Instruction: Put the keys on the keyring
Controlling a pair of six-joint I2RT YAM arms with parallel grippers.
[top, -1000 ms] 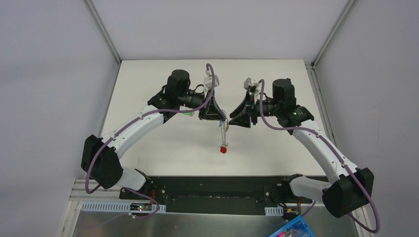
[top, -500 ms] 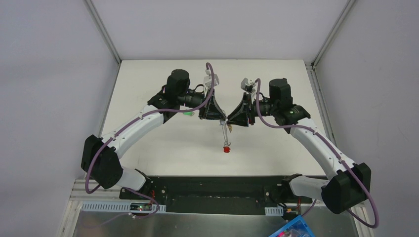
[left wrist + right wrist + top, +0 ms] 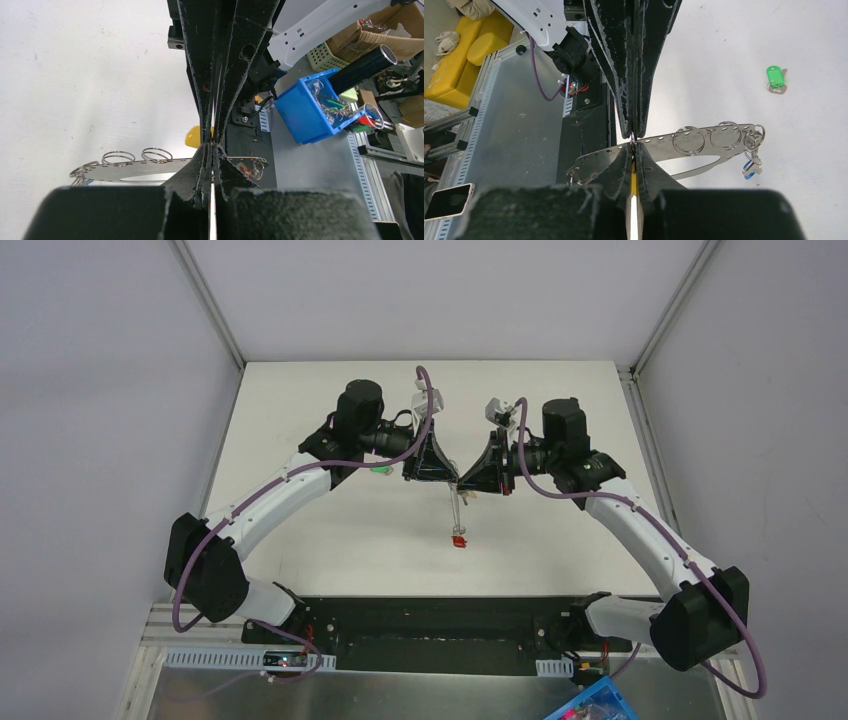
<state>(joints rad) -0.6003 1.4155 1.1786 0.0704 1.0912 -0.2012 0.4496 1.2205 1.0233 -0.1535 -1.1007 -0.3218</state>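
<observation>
top camera first: we see both arms reaching in over the white desk (image 3: 330,550) so their tips meet nose to nose in the middle. left hand (image 3: 450,479) and right hand (image 3: 466,483) are basically touching. a thin metal strip (image 3: 455,512) sticks out from that spot toward the near edge, and the red key (image 3: 458,539) sits at its near end.

from the right wrist we get a better look: the strip is flat, full of small holes, with a few wire rings (image 3: 689,140) clipped along it. the blue key (image 3: 749,171) dangles off the ring at one end. the green key (image 3: 775,77) lies loose on the desk, well apart from the strip. right hand is squeezed narrow with a sliver of the yellow key (image 3: 634,182) showing through the gap between its fingers, right at the strip's edge.

left wrist view shows the left hand clamped narrow too, fingers pressed together on the strip, and the yellow head pokes out beside the other hand's tips. a blue bin (image 3: 305,112) with more bits in it sits off the desk.
</observation>
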